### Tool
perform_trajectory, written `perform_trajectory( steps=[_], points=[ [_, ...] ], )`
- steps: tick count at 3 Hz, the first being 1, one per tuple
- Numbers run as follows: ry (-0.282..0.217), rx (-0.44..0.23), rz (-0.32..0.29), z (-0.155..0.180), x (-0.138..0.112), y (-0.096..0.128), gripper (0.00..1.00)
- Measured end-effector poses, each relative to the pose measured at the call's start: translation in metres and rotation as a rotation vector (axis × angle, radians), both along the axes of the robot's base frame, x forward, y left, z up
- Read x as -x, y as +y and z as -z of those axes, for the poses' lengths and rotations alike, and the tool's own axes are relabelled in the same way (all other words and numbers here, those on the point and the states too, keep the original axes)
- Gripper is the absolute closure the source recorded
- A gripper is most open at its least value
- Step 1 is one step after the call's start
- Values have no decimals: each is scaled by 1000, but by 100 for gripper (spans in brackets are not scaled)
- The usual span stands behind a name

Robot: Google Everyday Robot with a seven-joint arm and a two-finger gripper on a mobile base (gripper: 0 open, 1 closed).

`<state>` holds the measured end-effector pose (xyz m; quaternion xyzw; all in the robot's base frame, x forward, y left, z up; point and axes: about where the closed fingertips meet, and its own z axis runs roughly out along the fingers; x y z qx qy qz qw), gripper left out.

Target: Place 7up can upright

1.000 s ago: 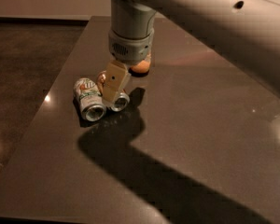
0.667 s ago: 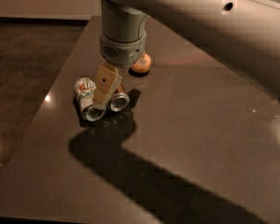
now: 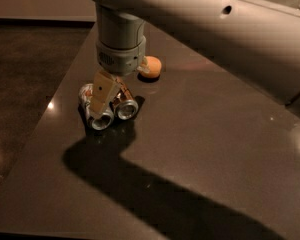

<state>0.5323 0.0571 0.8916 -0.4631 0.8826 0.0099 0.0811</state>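
The 7up can lay on its side left of centre on the table, touching a second can. The claw hovered above it. It was not grasping anything, so righting the can remained undone.

Table: dark and glossy, seen from above
7up can: lying on its side near the table's left edge, silver end toward the camera
Brown-gold can: also lying down, just beside the 7up can
Claw: low over both cans, covering their tops
Orange object: small and rounded, behind the cans
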Motion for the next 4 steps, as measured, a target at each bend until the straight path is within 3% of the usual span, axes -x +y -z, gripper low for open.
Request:
perform_trajectory(
  steps=[1,4],
  points=[
    [19,-5,8,1,0,5,0],
    [48,-14,76,-5,17,83,0]
  ],
)
